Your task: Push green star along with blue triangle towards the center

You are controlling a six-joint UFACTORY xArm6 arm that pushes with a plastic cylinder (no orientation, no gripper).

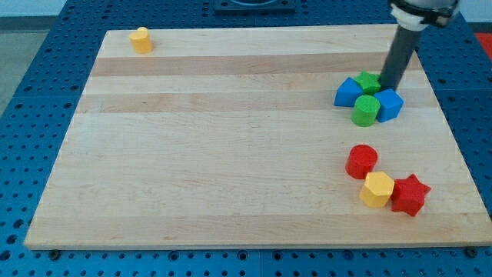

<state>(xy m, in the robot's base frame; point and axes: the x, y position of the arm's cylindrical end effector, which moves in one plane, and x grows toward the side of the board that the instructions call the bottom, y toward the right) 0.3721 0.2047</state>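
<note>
The green star [368, 81] lies near the view's right edge, in the upper part of the board. The blue triangle [349, 92] touches it on its left. A green cylinder [365, 110] sits just below them, and a blue cube-like block [390, 104] is on the cylinder's right. My tip [388, 88] is the lower end of the dark rod. It stands right of the green star and just above the blue block, touching or nearly touching both.
A red cylinder [361, 161], a yellow hexagonal block [377, 189] and a red star [409, 195] cluster at the lower right. A yellow block [141, 39] sits at the wooden board's [215, 154] top left corner. Blue pegboard surrounds the board.
</note>
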